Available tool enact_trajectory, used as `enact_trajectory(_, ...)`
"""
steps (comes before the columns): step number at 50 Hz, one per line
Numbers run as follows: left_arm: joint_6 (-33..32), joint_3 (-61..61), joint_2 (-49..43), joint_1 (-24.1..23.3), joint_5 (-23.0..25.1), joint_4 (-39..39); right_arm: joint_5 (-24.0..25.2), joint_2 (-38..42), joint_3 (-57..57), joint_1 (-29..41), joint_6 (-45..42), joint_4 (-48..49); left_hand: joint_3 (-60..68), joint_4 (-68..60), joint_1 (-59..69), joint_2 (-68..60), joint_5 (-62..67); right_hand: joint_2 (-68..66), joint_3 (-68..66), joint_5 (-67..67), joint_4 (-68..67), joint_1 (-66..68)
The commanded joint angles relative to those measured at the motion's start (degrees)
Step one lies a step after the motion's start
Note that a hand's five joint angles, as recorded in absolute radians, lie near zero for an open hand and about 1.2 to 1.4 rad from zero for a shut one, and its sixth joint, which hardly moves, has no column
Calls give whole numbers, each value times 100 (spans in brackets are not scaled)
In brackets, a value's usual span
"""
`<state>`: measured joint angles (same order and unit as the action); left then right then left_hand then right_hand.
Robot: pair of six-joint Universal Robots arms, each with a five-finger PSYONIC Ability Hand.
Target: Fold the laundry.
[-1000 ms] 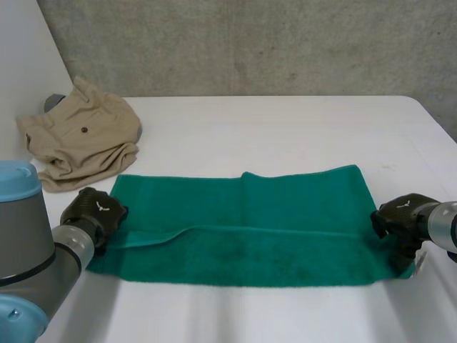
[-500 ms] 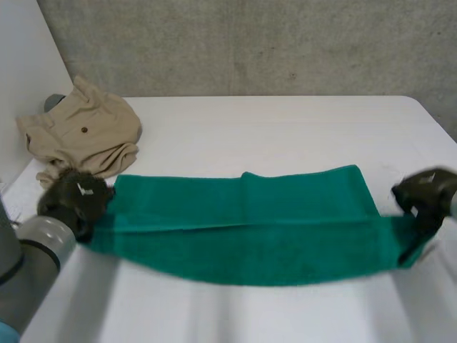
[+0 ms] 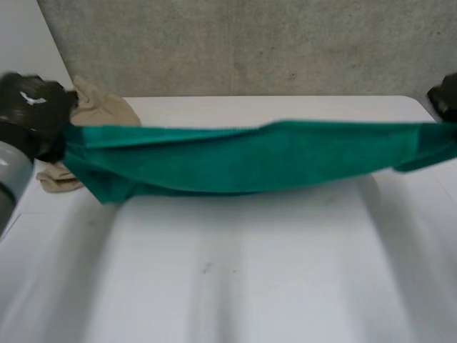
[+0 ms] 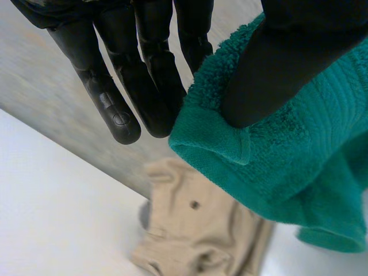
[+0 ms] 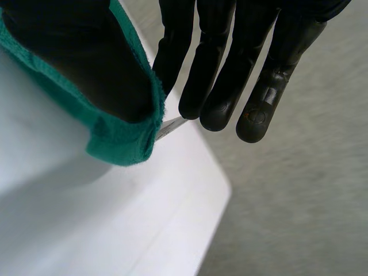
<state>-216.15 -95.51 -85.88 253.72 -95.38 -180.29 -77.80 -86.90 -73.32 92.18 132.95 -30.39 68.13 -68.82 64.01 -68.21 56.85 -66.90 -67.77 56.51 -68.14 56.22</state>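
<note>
A green towel (image 3: pixel 243 157) hangs stretched in the air above the white table (image 3: pixel 235 264), sagging a little in the middle. My left hand (image 3: pixel 32 111) holds its left end: thumb (image 4: pixel 287 63) and straight fingers (image 4: pixel 144 75) pinch the towel's hemmed corner (image 4: pixel 230 144). At the far right my right hand (image 3: pixel 444 93) holds the other end, where the thumb (image 5: pixel 86 63) presses the green towel edge (image 5: pixel 121 144) against the fingers (image 5: pixel 230 75). A small white tag sticks out by those fingers.
A crumpled beige garment (image 3: pixel 93 111) lies at the table's back left, partly hidden behind the towel, and appears below my left hand as beige cloth (image 4: pixel 201 230) with a button. A grey concrete wall (image 3: pixel 250 43) runs behind the table.
Both hands have lifted the towel off the table and pulled it taut, rising and moving away from me. My right hand closed onto its end of the towel.
</note>
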Motion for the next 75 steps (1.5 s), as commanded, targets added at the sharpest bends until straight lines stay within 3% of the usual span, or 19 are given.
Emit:
enact_trajectory(1, -6, 892, -1685, -7, -24, 144, -165, 1429, 599, 186, -112, 33, 1187, -1118, 1599, -1179, 1315, -1310, -1223, 1349, -1186, 2378)
enact_trajectory(7, 11, 2017, -2722, -15, -60, 240, -542, 2282, 1442, 633, 257, 524, 1187, -1118, 1599, -1179, 1315, -1310, -1223, 1349, -1186, 2378)
enact_trajectory(14, 46, 3713, -3286, -59, -121, 4, -929, 2819, 2804, 977, 995, 2043, 1187, -1118, 1599, -1179, 1315, -1310, -1223, 1349, -1186, 2378)
enact_trajectory(18, 81, 4304, -3216, -68, -130, -1216, -947, 2793, 3315, 994, 1592, 3361, 1187, -1118, 1599, -1179, 1315, -1310, -1223, 1349, -1186, 2378)
enact_trajectory(22, 116, 4015, -2734, -103, -183, -3155, -1017, 2644, 3334, 1152, 2068, 4872, 1187, -1118, 1599, -1179, 1315, -1310, -1223, 1349, -1186, 2378)
enact_trajectory(25, 178, 3734, -2513, -112, -244, -3609, -1131, 2600, 3149, 1197, 2042, 5183, 1187, -1118, 1599, -1179, 1315, -1310, -1223, 1349, -1186, 2378)
enact_trajectory(31, 503, 3250, -2583, -86, -253, -3030, -1132, 2661, 2850, 1214, 1945, 4745, 1187, -1118, 1599, -1179, 1315, -1310, -1223, 1349, -1186, 2378)
enact_trajectory(37, 1153, 2407, -3188, -42, -200, -2300, -904, 3100, 2332, 1223, 1665, 3682, 1187, -1118, 1599, -1179, 1315, -1310, -1223, 1349, -1186, 2378)
enact_trajectory(45, 1171, 1571, -4094, -103, -183, -1553, -815, 3593, 1181, 1214, 865, 2907, 1187, -1118, 1599, -1179, 1315, -1310, -1223, 1349, -1186, 2378)
enact_trajectory(51, 1171, 877, -3534, -121, -183, -956, -859, 3076, 240, 1153, 759, 2828, 1187, -1118, 1599, -1179, 1315, -1310, -1223, 1349, -1186, 2378)
enact_trajectory(56, 1136, 87, -2488, -86, -174, -411, -824, 1872, -542, 1118, 522, 2223, 1187, -1118, 1599, -1179, 1315, -1310, -1223, 1349, -1186, 2378)
enact_trajectory(60, 584, -730, -1504, -42, -174, 221, -806, 1081, -1244, 698, -257, 1022, 1187, -1118, 1599, -1179, 1315, -1310, -1223, 1349, -1186, 2378)
enact_trajectory(64, -994, -1766, -687, 133, -183, 994, -824, 606, -2043, 30, -1451, 80, 1187, -1118, 1599, -1179, 1315, -1310, -1223, 1349, -1186, 2378)
enact_trajectory(68, -1745, -2147, -386, 257, -174, 980, -772, 394, -2406, -305, -2001, 75, 1187, -1118, 1599, -1179, 1315, -1310, -1223, 1349, -1186, 2378)
enact_trajectory(75, -1185, -1735, -604, 239, -148, -5, -719, 595, -2222, -148, -1378, 955, 1187, -1118, 1599, -1179, 1315, -1310, -1223, 1349, -1186, 2378)
